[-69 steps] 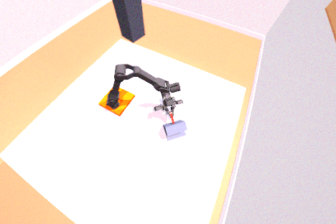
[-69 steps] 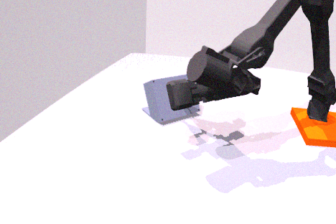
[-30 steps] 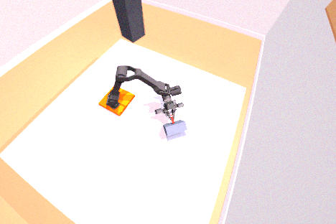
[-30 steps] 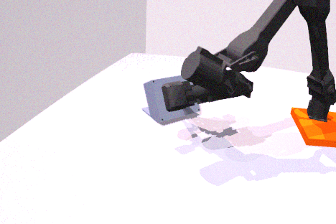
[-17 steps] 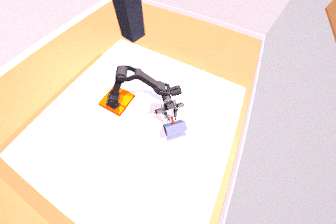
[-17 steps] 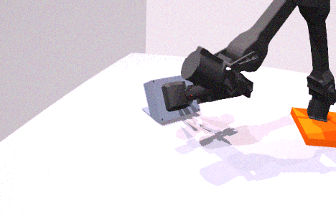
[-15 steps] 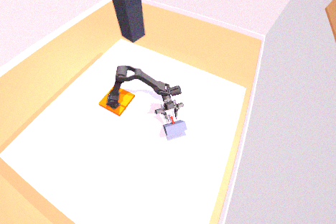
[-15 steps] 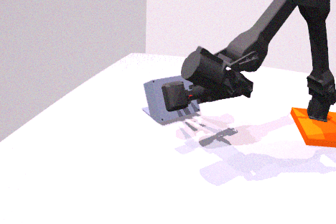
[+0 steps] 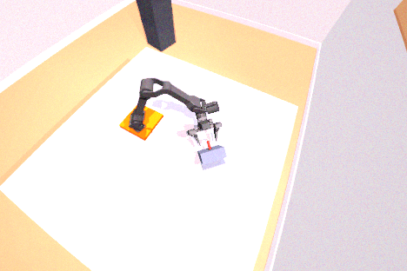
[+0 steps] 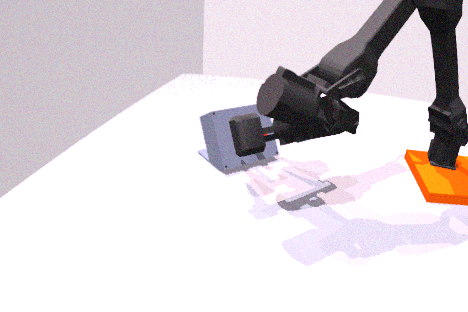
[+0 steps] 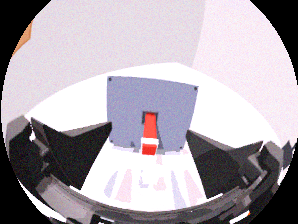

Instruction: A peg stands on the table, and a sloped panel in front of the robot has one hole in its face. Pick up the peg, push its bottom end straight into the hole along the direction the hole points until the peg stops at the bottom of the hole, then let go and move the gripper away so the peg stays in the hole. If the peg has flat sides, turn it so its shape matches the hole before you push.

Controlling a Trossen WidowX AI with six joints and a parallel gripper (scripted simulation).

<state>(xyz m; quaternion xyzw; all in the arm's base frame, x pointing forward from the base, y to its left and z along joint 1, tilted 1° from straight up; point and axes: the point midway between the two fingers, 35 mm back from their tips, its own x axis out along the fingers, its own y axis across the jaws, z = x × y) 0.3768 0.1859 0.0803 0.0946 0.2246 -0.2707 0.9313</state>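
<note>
White tabletop (image 9: pixel 165 208) (image 10: pixel 125 260) under your work, pale walls behind. Relative to the panel: your gripper (image 9: pixel 208 139) (image 11: pixel 149 134) is on its near side, fingers spread wide, gripping nothing, likely so the peg can stay put as you back off. Red peg (image 9: pixel 209 145) (image 10: pixel 266 135) (image 11: pixel 150 127) sits between them, untouched, far end in the square hole (image 11: pixel 145 118) of the panel (image 9: pixel 213 156) (image 10: pixel 215 132) (image 11: pixel 125 100), tilted to suit its slope. Depth: can't tell.
</note>
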